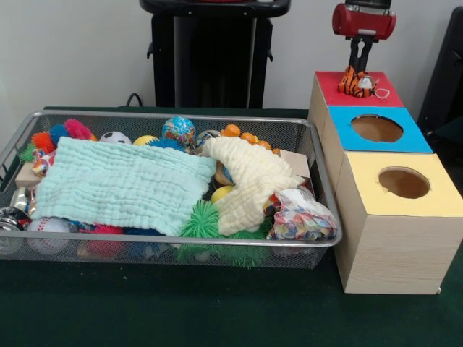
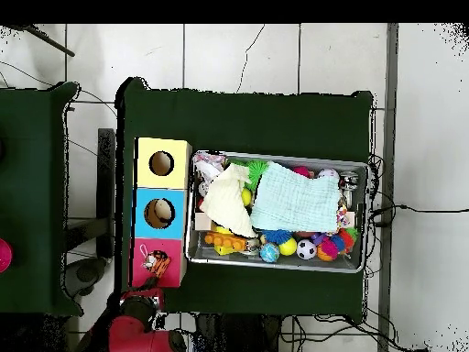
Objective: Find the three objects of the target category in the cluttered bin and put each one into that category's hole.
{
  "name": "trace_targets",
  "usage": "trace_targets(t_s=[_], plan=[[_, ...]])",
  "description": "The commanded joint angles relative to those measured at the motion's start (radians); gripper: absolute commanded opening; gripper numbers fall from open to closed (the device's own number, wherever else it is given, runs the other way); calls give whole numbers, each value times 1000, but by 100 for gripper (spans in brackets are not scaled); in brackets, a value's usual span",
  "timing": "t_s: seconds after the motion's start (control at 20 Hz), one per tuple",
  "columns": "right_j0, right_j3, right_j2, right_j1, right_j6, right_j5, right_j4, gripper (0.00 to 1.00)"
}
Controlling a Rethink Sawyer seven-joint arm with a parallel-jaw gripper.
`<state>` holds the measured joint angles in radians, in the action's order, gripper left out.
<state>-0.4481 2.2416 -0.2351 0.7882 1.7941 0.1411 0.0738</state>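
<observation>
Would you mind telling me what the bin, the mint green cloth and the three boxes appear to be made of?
The bin looks like silver wire mesh with a smooth, shiny metal rim; the toys show through its walls. The mint green cloth seems a soft woven fabric, probably cotton muslin, judging by its crinkled, matte surface. The boxes look like pale wood or wood-grain laminate, with faint streaks, topped by flat coloured panels.

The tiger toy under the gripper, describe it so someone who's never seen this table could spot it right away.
Start at the row of three wooden boxes beside the wire basket, and go to the one with the red top, nearest the robot. The tiger toy sits on that red top, directly under the gripper. It is small, orange with black stripes, and the only thing on any box.
</observation>
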Motion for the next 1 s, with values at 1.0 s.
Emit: trace_targets(t_s=[1.0], plan=[[38, -82, 71, 128, 95, -183, -25, 0]])
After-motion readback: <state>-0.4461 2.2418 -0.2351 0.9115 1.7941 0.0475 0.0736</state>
